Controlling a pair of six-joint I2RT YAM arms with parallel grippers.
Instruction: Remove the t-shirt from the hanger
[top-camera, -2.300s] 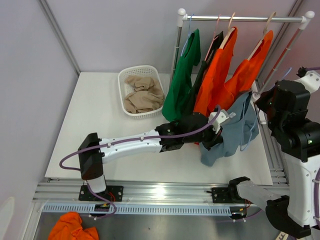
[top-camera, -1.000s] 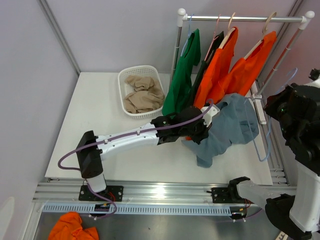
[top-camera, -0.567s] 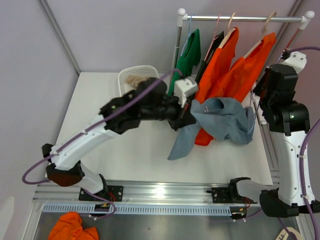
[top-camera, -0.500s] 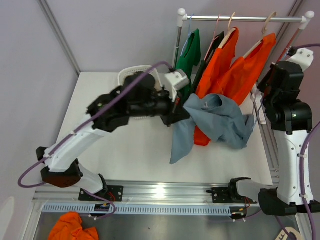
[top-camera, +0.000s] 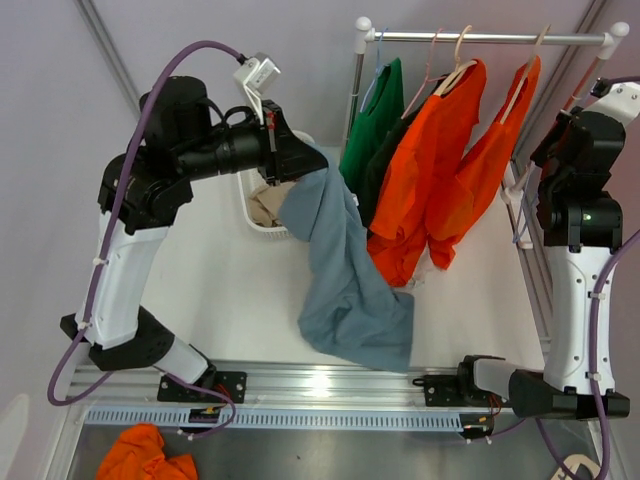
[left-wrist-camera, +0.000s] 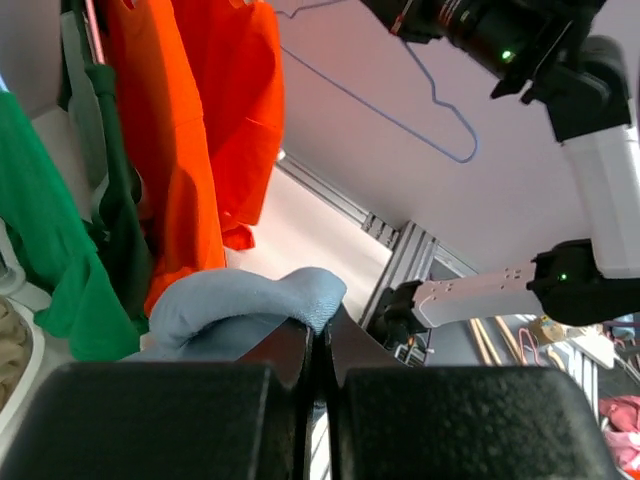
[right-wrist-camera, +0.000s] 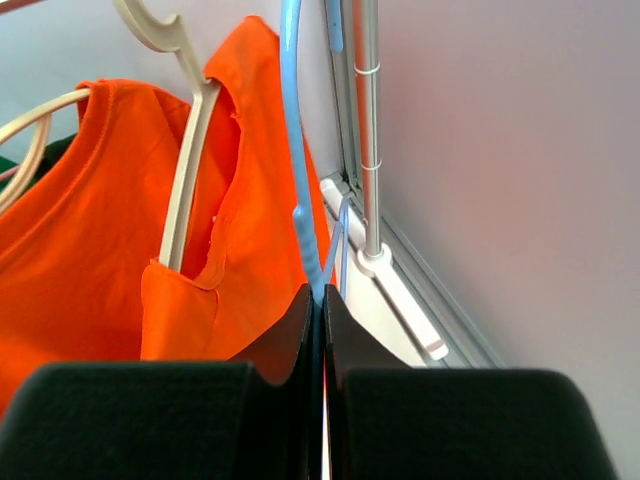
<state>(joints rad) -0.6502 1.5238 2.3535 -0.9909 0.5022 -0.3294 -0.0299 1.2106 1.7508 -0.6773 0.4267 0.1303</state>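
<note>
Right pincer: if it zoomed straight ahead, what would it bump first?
The right pincer is shut on the blue hanger. Past that, it would probably reach the orange t-shirt. Depth is hard to judge.

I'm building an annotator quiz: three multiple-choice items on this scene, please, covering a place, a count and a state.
1. Where is the grey shirt? A on the floor; B on a shelf; C hanging from the left pincer.
2. How many orange shirts are on the rail? A one; B two; C four.
3. The right pincer is: A wide open; B shut on the blue hanger; C shut on an orange shirt.
Answers: 1 C, its top end is pinched there; 2 B, two hang side by side; 3 B, fingers closed on the wire.
</note>
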